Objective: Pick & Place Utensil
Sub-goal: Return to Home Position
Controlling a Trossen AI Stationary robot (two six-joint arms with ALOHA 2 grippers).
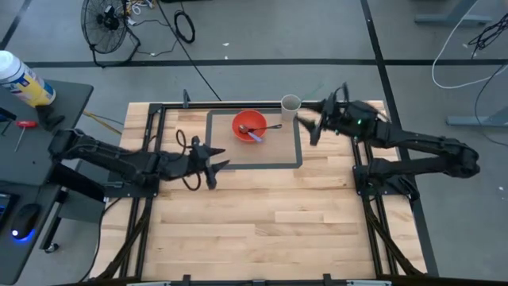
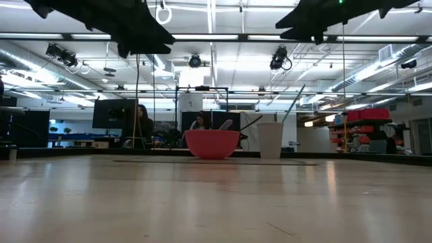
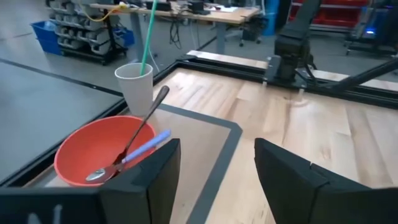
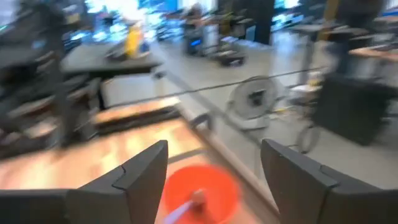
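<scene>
A red bowl (image 1: 249, 125) sits on the grey-bordered mat; a dark-handled metal spoon (image 1: 266, 127) and a blue-handled utensil (image 3: 147, 145) lie in it, leaning on the rim. A white paper cup (image 1: 290, 104) with a green straw (image 3: 148, 32) stands to the right of the bowl. My left gripper (image 1: 210, 163) is open, above the mat's near left corner, raised off the table. My right gripper (image 1: 311, 125) is open and empty, in the air right of the bowl and cup. In the right wrist view the bowl (image 4: 200, 188) shows blurred between the fingers.
A black metal frame (image 1: 159, 111) borders the wooden table. The grey tape rectangle (image 1: 298, 151) marks the mat area. Bare wood spreads across the near half of the table (image 1: 262, 222). Off the table stand a fan (image 1: 107, 24) and a side desk with a spray can (image 1: 24, 79).
</scene>
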